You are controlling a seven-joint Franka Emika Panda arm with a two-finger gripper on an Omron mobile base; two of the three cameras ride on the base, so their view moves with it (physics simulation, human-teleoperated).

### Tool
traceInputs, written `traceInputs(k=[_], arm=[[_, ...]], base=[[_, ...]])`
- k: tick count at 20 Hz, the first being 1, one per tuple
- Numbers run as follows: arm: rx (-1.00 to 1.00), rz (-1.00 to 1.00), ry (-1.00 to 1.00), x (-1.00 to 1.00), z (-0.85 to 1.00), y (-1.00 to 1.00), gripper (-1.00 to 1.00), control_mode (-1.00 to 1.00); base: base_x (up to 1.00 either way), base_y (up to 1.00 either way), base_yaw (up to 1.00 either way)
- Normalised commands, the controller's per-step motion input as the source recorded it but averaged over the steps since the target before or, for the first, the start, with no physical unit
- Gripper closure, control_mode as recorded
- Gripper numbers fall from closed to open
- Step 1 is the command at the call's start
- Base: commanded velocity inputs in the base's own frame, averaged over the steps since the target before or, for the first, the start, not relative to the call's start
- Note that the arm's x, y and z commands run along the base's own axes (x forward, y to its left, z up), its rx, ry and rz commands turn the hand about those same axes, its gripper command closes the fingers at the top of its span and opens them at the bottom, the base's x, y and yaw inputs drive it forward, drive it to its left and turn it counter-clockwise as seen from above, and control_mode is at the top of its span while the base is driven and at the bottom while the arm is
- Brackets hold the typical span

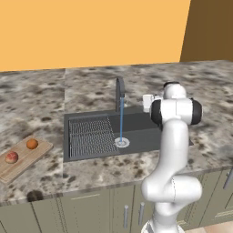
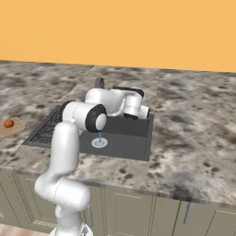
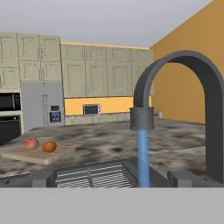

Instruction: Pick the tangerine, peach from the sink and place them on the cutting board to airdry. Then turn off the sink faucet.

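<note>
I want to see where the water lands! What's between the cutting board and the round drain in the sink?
The ribbed draining grid of the sink, plus some counter, seen in the left base view, lies between the cutting board and the drain.

Surface [image 1: 41, 98]: speckled grey-brown stone, running along the orange wall.
Sink [image 1: 141, 136]: dark basin set into the surface.
Cutting board [image 1: 34, 154]: lies flat on the surface, left of the sink, near the front edge.

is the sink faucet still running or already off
On. A blue stream of water falls from the sink faucet spout down to the round drain in the sink.
</note>
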Motion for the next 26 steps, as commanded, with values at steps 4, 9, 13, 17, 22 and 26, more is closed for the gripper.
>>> traceInputs(k=[4, 9, 13, 17, 22, 26], arm=[[0.00, -0.01, 0.00, 0.44, -0.08, -0.01, -1.00, -1.00], [0.00, -0.01, 0.01, 0.41, -0.14, 0.00, -1.00, -1.00], [0.00, -0.03, 0.02, 0.34, -0.20, -0.01, -1.00, -1.00], [0.00, -0.02, 0.01, 0.36, -0.16, 0.00, -1.00, -1.00], [0.00, -0.01, 0.01, 0.34, -0.16, -0.01, -1.00, -1.00], [0.00, 0.00, 0.02, 0.33, -0.15, 0.00, -1.00, -1.00]], base=[[0.00, 0.00, 0.00], [0.00, 0.00, 0.00], [0.00, 0.00, 0.00], [0.00, 0.00, 0.00], [0.00, 0.00, 0.00], [0.00, 0.00, 0.00]])
